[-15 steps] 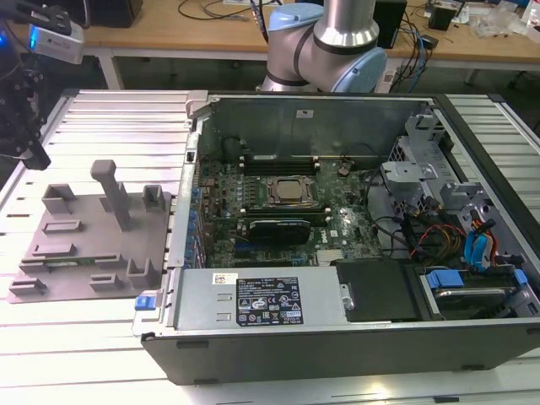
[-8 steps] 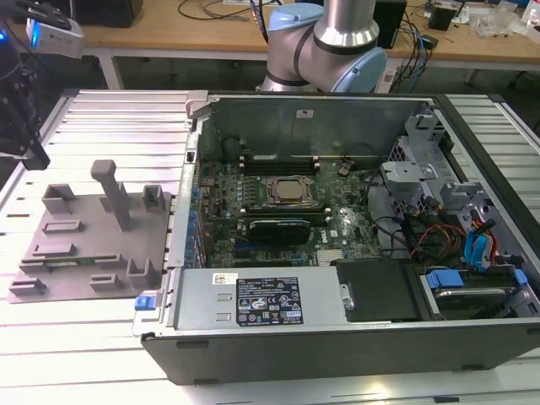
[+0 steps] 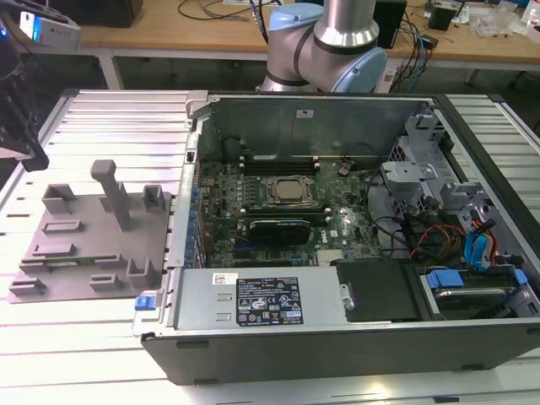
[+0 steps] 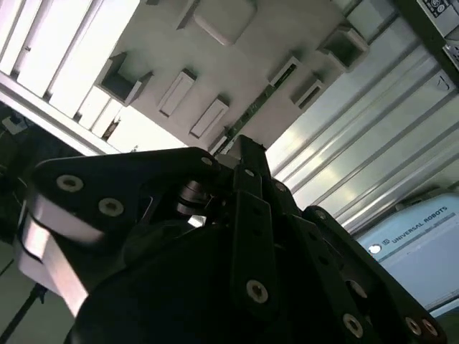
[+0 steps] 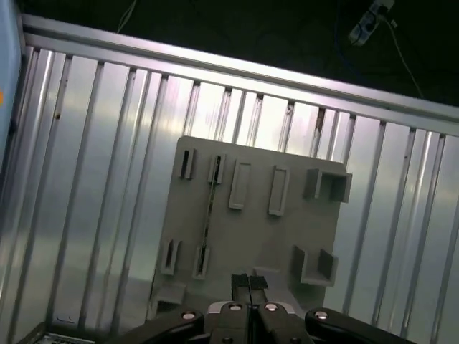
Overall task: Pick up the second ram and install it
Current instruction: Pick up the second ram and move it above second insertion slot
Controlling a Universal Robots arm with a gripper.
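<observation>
The second ram (image 5: 209, 206) is a thin green strip standing on edge in a slot of the grey holder tray (image 5: 251, 236). In the second wrist view the second ram (image 4: 252, 109) shows as a green line between the tray's slots. My gripper (image 5: 249, 281) hangs well above the tray and touches nothing; its two dark fingers are pressed together, shut on nothing. In the exterior view the gripper (image 3: 34, 156) is a dark shape at the left edge, above the table behind the tray (image 3: 84, 236).
An open computer case (image 3: 337, 337) lies at the exterior view's right of the tray, with its motherboard, CPU socket (image 3: 291, 191) and memory slots exposed. The tray's upright posts (image 3: 114, 190) rise from it. The arm's base (image 3: 325, 51) stands behind the case.
</observation>
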